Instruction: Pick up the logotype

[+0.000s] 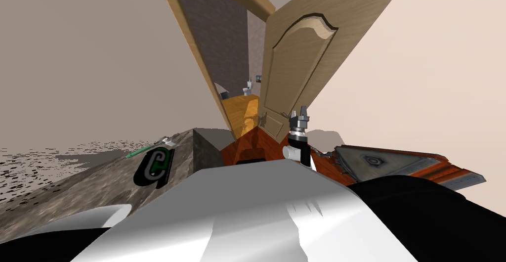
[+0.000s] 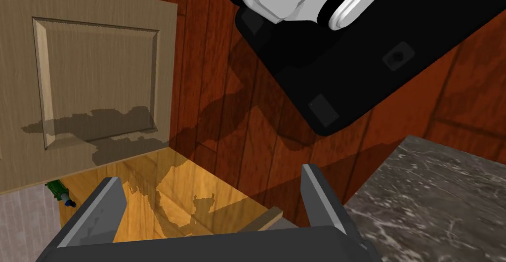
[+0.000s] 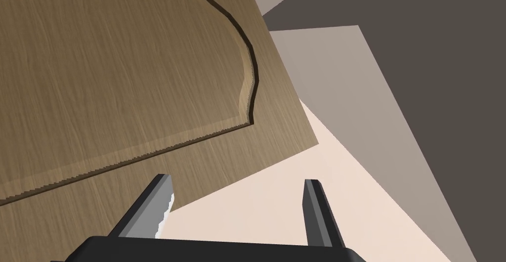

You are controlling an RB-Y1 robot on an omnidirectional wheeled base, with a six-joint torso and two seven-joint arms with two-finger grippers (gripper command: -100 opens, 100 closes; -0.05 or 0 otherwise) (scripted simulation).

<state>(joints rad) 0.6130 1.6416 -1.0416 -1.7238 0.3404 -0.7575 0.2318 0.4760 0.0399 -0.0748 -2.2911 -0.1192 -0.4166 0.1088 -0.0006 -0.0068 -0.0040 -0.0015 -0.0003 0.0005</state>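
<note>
Open wooden door (image 1: 296, 51), reddish plank floor (image 2: 212, 66), grey stone counter (image 1: 74, 190).

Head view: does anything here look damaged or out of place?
The grey, red-bordered flat piece on the floor at right has a ragged left edge, as if torn. The logotype rests on the counter.

Black-green logotype (image 1: 154, 167), grey-mottled counter (image 1: 74, 195)

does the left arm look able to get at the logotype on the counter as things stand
Probably yes, after a swing: the logotype lies bare on the grey counter, only a green stick beside it. The open left gripper points at the floor beyond the counter's corner.
</note>
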